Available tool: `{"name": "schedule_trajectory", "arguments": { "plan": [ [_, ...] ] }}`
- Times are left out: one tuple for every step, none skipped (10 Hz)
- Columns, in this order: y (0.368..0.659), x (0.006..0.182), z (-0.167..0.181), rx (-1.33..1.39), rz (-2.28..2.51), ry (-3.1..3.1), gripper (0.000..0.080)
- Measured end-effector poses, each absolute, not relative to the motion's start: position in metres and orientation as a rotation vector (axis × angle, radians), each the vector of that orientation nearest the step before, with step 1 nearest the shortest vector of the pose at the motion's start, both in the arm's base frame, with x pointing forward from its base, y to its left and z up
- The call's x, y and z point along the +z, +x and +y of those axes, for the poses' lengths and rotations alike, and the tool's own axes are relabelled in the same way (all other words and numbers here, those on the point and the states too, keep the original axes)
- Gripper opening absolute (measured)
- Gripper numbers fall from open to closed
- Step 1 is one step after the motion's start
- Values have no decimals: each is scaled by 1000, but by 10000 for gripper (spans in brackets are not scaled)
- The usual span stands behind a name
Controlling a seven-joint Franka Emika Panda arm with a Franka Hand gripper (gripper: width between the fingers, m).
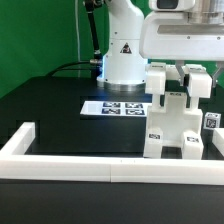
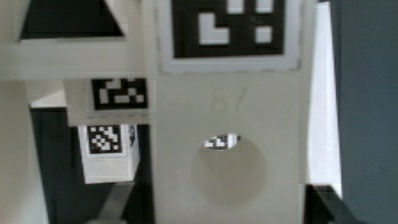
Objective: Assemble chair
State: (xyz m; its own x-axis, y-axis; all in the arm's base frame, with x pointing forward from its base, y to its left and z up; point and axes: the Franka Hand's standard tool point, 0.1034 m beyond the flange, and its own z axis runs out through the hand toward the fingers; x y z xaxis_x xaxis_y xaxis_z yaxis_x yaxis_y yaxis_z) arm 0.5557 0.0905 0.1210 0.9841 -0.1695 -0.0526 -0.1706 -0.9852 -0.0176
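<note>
The chair point(image 1: 172, 128) is a blocky white structure with small square tags, standing on the black table at the exterior view's right. My gripper point(image 1: 188, 80) hangs right over its top and is shut on an upright white chair piece point(image 1: 190, 92) that belongs to that structure. In the wrist view this piece point(image 2: 228, 110) fills the picture, with a large tag near one end and a small round hole in its middle. The dark fingers point(image 2: 320, 206) press on both of its sides. A second tagged white part point(image 2: 111, 118) lies behind it.
The marker board point(image 1: 115, 107) lies flat in front of the arm's white base point(image 1: 122, 55). A long low white border rail point(image 1: 70, 163) runs along the table's front and up its left side. Another tagged white block point(image 1: 213, 135) stands at the right edge.
</note>
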Motion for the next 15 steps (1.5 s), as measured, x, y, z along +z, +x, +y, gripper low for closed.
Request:
{"name": "schedule_trajectory", "arguments": {
  "plan": [
    [556,121,91,79,265,-3107,288],
    [556,121,91,78,247,-3108,288],
    [556,121,91,74,221,-3110,288],
    [558,121,90,65,190,-3111,288],
    [559,122,90,62,167,-3113,288],
    [559,122,90,62,168,-3112,288],
    [559,122,90,62,168,-3112,288],
    [559,122,90,62,168,-3112,288],
    [559,122,90,62,168,-3112,288],
    [559,122,90,62,167,-3113,288],
    [560,122,90,53,136,-3114,288],
    [560,122,91,42,127,-3113,288],
    [558,122,94,32,140,-3112,288],
    [556,122,94,32,158,-3111,288],
    [556,122,91,32,164,-3112,288]
  ]
}}
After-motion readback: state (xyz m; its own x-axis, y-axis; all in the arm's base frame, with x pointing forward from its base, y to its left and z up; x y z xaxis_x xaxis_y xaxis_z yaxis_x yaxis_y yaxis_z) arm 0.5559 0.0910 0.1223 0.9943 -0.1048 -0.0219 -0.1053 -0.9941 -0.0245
